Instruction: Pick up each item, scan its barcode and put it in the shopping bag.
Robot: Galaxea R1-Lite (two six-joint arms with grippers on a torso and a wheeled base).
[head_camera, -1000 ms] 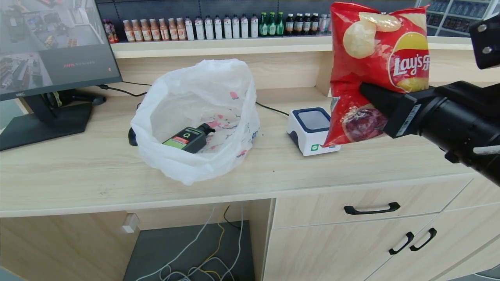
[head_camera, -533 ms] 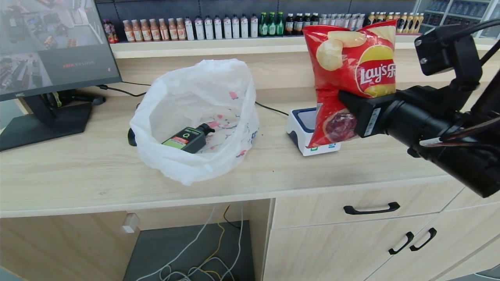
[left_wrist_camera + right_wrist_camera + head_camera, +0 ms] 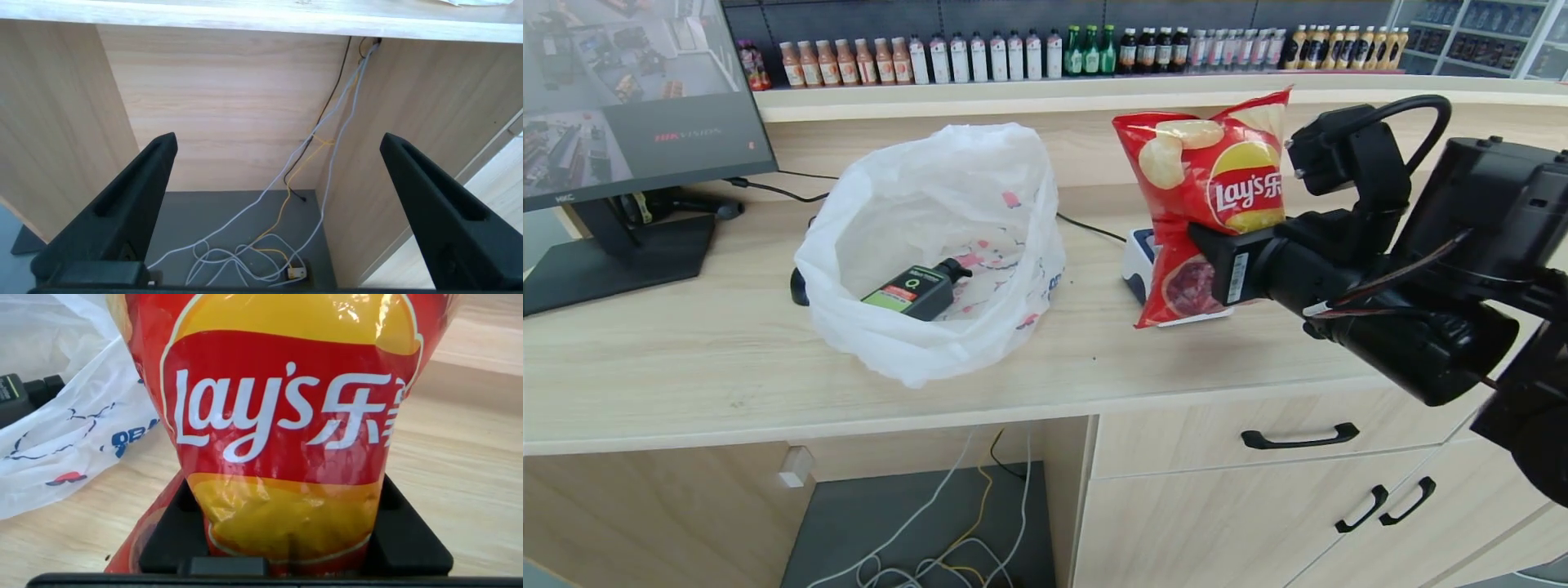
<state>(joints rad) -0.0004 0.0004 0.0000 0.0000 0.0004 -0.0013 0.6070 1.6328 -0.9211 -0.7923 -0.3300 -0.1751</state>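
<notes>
**Red chip bag held up by the scanner**

The right gripper holds a bag of chips in the air, a bit right of the middle of the head view. Its two black fingers are pressed tight on the lower half of the bag. The bag stands up straight. It is red, with a yellow circle, big white writing and pictures of chips. It hangs in front of the white scanner and hides most of it.

The white shopping bag sits open on the wooden counter, left of the middle. It has small red and blue print. Inside lies a dark bottle with a green and red label, too small to read.

A monitor fills the upper left. Bottles line the shelf along the top.

The left gripper has its fingers wide apart, holding nothing, facing the cables under the counter.
</notes>
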